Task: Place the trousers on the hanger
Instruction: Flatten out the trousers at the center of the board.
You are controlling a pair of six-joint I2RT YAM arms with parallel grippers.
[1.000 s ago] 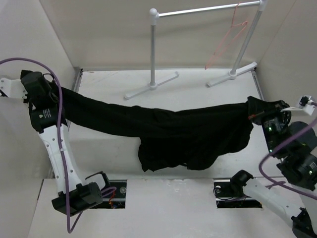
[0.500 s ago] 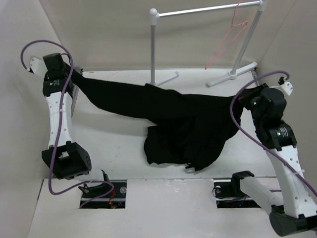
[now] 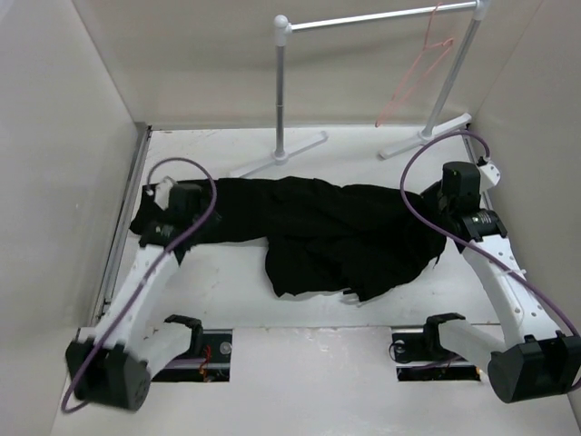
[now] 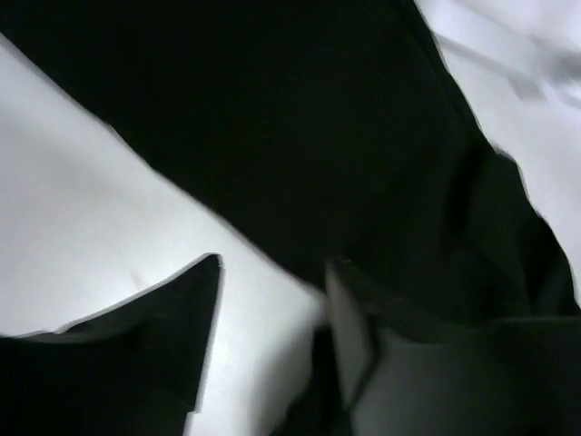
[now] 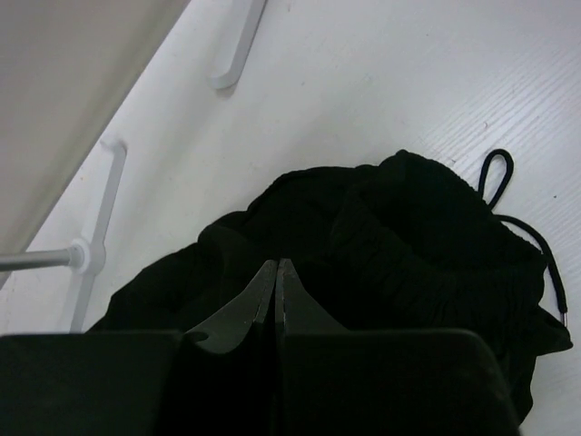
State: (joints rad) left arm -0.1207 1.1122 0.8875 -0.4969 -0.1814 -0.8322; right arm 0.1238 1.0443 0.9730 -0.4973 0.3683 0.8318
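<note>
Both arms are lowered, and the trousers (image 3: 336,241) are laid limp on the table (image 3: 209,272), far from the hanger (image 3: 413,84). The left gripper (image 4: 272,265) is opened, the right gripper (image 5: 275,265) closed. The soft waistband (image 5: 508,272) is best gripped.

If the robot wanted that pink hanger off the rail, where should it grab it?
Probably the lower part of the hanger, coming from the near, table side. Its hook sits over the rack rail close to the right post, so the top is crowded, while the triangle hangs free below. The wire is thin, so the pinch must be precise.
</note>
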